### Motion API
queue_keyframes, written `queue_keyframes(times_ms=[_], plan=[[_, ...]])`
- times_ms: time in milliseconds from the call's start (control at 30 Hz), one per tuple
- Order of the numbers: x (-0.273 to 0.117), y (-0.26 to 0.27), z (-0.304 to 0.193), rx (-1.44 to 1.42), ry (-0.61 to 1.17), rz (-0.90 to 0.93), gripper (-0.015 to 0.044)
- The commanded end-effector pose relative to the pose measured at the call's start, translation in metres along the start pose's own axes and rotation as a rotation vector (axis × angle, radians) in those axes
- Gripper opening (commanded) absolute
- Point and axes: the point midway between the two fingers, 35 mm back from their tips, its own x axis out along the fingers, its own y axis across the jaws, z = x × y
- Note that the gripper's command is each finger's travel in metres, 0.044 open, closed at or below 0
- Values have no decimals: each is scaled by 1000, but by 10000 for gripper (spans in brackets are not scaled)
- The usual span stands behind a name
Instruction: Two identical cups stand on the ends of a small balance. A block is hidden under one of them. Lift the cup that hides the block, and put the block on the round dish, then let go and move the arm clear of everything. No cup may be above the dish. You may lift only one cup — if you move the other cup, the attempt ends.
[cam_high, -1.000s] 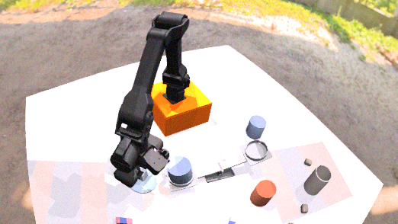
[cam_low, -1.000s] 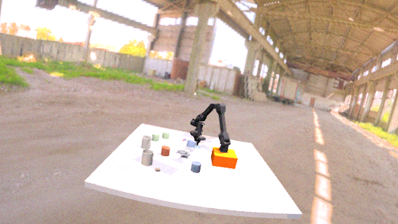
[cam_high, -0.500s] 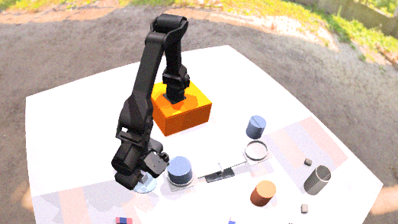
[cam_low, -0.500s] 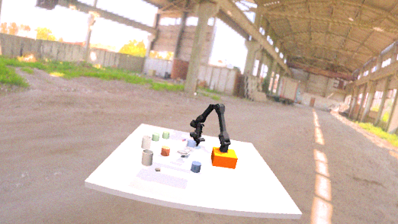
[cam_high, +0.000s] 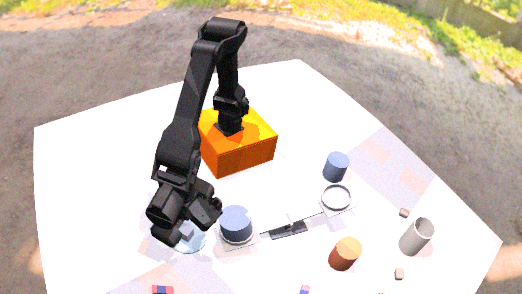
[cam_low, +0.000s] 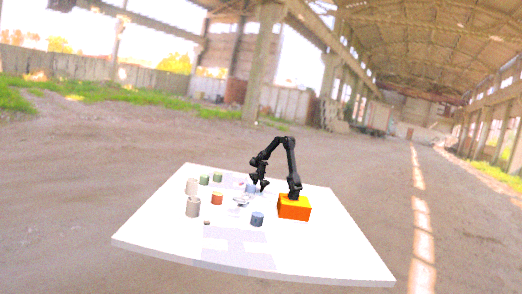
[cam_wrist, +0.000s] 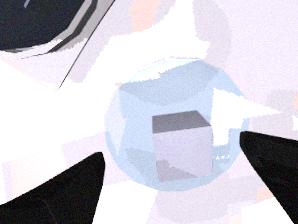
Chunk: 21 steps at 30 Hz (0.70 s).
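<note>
A pale grey block (cam_high: 187, 232) (cam_wrist: 184, 152) rests on the round pale blue dish (cam_high: 198, 245) (cam_wrist: 170, 95). My gripper (cam_high: 192, 230) (cam_low: 258, 186) (cam_wrist: 172, 148) is open low over the dish, with its fingers wide apart on either side of the block. One blue cup (cam_high: 236, 224) (cam_low: 250, 188) stands upright on the balance pan beside the dish. The other blue cup (cam_high: 335, 167) (cam_low: 257, 219) stands upright on the table behind the balance's far pan (cam_high: 336, 186), which is empty. The balance (cam_high: 291, 228) (cam_low: 241, 201) lies between. The block is hidden in the exterior view.
The orange box (cam_high: 245, 159) (cam_low: 294, 210) carries the arm. An orange cylinder (cam_high: 345, 254) (cam_low: 216, 198) and a grey cylinder (cam_high: 414, 242) (cam_low: 193, 207) stand beyond the balance. Small brown blocks (cam_high: 404, 212) lie near the grey one. Two green cylinders (cam_low: 204, 179) stand at the table's far side.
</note>
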Motion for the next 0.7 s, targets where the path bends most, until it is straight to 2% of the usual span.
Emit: queue_keyframes(times_ms=[0,67,200,367,667], plan=[[-34,-4,1,-2,-6,-21,440],[-49,-3,1,-3,-8,-22,440],[-53,-3,1,-3,-8,-23,440],[-95,-1,0,1,-6,-33,440],[-97,0,0,1,-6,-33,440]])
